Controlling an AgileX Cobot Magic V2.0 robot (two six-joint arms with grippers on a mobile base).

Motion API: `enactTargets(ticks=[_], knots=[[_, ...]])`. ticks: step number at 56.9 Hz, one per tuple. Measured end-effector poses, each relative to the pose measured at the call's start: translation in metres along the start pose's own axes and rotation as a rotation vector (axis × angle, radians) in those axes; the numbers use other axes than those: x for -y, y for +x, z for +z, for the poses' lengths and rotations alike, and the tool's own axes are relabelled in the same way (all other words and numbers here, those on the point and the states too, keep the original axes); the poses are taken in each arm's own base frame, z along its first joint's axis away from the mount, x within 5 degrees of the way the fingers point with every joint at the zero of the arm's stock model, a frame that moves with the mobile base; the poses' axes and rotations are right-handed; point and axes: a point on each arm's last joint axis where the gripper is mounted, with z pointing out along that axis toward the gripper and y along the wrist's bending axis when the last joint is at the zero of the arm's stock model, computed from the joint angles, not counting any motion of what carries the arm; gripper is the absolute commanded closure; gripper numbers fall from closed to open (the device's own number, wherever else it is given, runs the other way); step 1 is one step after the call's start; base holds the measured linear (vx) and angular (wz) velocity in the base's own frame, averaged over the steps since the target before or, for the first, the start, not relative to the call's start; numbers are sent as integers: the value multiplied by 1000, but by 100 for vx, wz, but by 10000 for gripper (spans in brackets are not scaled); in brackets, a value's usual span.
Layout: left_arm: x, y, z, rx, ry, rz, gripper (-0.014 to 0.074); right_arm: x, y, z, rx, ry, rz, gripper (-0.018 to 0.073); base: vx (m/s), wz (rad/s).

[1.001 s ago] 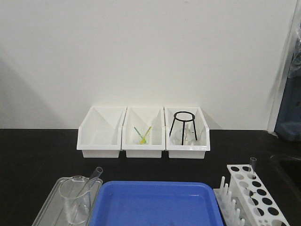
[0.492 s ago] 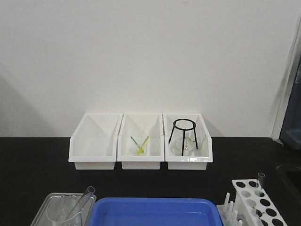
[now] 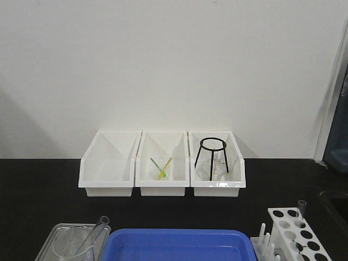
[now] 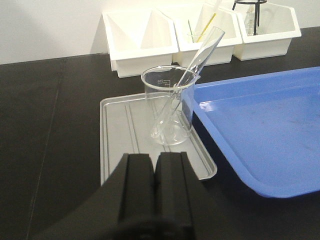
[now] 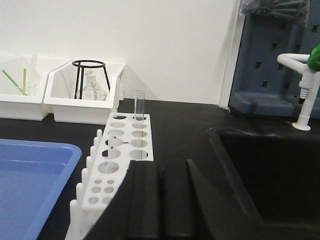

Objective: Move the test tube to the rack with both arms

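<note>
The test tube [image 4: 192, 75] leans slantwise in a clear beaker [image 4: 170, 127] on a grey tray [image 4: 115, 135], rim up and to the right. Its rim also shows in the front view, test tube [image 3: 100, 222]. My left gripper [image 4: 155, 157] is shut and empty, just short of the tray's near edge. The white rack [image 5: 125, 147] stands right of the blue tray, with another tube [image 5: 139, 105] upright in a far hole. My right gripper [image 5: 161, 164] is shut and empty beside the rack's near right corner. In the front view the rack [image 3: 296, 236] is at the bottom right; no arm shows there.
A large blue tray [image 4: 260, 115] lies between the grey tray and the rack. Three white bins [image 3: 163, 163] stand along the wall, the right one holding a black tripod [image 3: 212, 155]. A sink basin [image 5: 270, 170] drops away right of the rack.
The front view has shifted: bins, trays and rack sit lower in the frame than a second ago. Nothing on the bench has moved against the rest.
</note>
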Motion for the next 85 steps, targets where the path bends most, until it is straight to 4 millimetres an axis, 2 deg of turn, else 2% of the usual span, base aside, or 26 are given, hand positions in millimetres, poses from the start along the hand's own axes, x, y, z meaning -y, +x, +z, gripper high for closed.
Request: enactTargets(ticks=[7, 13, 19, 22, 27, 31, 36, 39, 41, 46, 52, 61, 66, 72, 77, 85], knots=[[0, -5, 0, 54, -1, 2, 603, 0, -2, 0, 20, -1, 0, 567, 0, 0], [0, -12, -1, 130, -3, 2, 603, 0, -10, -1, 109, -4, 17, 567, 0, 0], [-1, -25, -4, 282, 3, -63, 603, 0, -22, -3, 246, -9, 45, 567, 0, 0], [-1, -38, -8, 390, 11, -125, 603, 0, -32, -5, 299, -9, 50, 567, 0, 0], [-2, -68, -22, 559, 24, -172, 603, 4, -61, -14, 393, -2, 54, 567, 0, 0], [-2, -102, -42, 686, 24, -143, 603, 9, -104, -28, 507, 6, 62, 567, 0, 0], [-2, -141, -59, 763, 4, -72, 603, 13, -143, -33, 577, 9, 65, 567, 0, 0], [-2, -164, -62, 776, -10, -34, 603, 15, -168, -28, 592, 10, 62, 567, 0, 0], [-2, -177, -61, 775, -15, -20, 603, 16, -175, -22, 579, 8, 62, 567, 0, 0], [-2, -210, -45, 723, -22, 1, 603, 18, -197, -2, 542, 5, 62, 567, 0, 0], [-3, -234, -18, 643, -22, 7, 603, 18, -202, 35, 427, -4, 69, 567, 0, 0], [-3, -233, 25, 483, -19, 12, 585, 16, -187, 74, 272, -17, 87, 558, 0, 0], [-2, -228, 40, 414, -17, 12, 543, 15, -182, 83, 228, -19, 90, 535, 0, 0], [-2, -224, 48, 368, -15, 13, 461, 15, -179, 86, 206, -19, 90, 471, 0, 0], [-2, -223, 49, 359, -14, 13, 369, 15, -179, 86, 205, -19, 90, 380, 0, 0], [-2, -223, 48, 360, -14, 13, 178, 15, -179, 85, 207, -19, 90, 186, 0, 0]])
